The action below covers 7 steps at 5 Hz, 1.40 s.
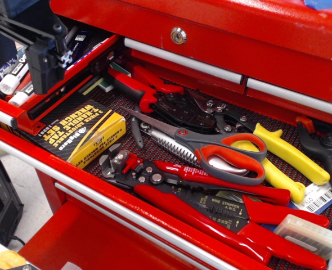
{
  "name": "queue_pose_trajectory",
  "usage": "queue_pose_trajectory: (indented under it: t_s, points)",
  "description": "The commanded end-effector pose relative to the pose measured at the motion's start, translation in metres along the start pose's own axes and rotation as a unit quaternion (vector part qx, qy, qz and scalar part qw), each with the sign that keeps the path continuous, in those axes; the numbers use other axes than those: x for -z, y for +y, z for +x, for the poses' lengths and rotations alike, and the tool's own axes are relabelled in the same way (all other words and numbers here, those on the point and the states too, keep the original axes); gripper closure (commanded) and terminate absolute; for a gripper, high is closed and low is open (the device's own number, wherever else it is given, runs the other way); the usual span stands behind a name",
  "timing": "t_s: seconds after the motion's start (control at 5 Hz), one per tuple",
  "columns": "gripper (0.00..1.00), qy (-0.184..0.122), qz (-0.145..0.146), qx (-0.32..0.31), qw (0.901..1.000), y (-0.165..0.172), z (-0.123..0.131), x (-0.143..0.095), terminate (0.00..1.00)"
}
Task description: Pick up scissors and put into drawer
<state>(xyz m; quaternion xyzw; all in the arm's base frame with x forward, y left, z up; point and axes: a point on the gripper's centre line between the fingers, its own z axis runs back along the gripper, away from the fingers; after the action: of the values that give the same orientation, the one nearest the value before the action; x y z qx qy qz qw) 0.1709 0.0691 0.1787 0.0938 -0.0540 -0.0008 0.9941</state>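
**Locating scissors before pickup**

Lying flat in the wide drawer (70, 194), the scissors (211, 149) rest on top of the other tools, blades pointing up-left, grey loops with orange-red lining toward the right. Being topmost, they look free to lift without snagging, though the lower loop touches the wire strippers (222, 188) and the upper loop sits against the yellow pliers (292, 152). 1 blade tip reaches near the red crimper (155, 93).

The gripper (45, 62) hangs at upper left, above the narrow drawer (8, 115) where white markers (11, 81) lie. It holds nothing. Whether its fingers are spread or pressed together I cannot tell; only a dark block shows.

Judgement: pickup not yet begun. The arm is well apart from the scissors.

Room for moving:
- Pivot area of the scissors is the clearest grasp site; blades there are bare of neighbours above.
- Cabinet front (211, 50) overhangs the rear of the wide drawer, so approach looks safest from above and front.
- A yellow-black box (79, 135) sits between the scissors and the narrow drawer; carry must clear it and the red rim.
- Narrow drawer offers little width beside the markers; scissors probably need aligning lengthwise.
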Motion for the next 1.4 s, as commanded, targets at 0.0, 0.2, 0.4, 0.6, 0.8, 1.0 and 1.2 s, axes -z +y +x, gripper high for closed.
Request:
queue_pose_trajectory:
  t_s: [0.0,0.2,0.4,0.6,0.8,1.0,1.2]
  points:
    - [0.0,0.0,0.0,0.0,1.0,0.0,0.0,0.0,0.0]
    - [0.0,0.001,-0.003,-0.127,0.9919,-0.035,0.028,0.002,0.0]
    - [0.0,0.005,-0.006,-0.252,0.9676,-0.053,0.052,0.011,0.0]
    - [0.0,0.014,-0.066,-0.378,0.9233,-0.063,0.079,0.029,0.0]
    - [0.0,0.02,-0.103,-0.483,0.8693,-0.074,0.095,0.046,0.0]
    - [0.0,-0.011,-0.112,-0.538,0.8354,-0.086,0.107,0.065,0.0]
    - [0.0,0.014,-0.162,-0.535,0.829,-0.089,0.11,0.077,0.0]
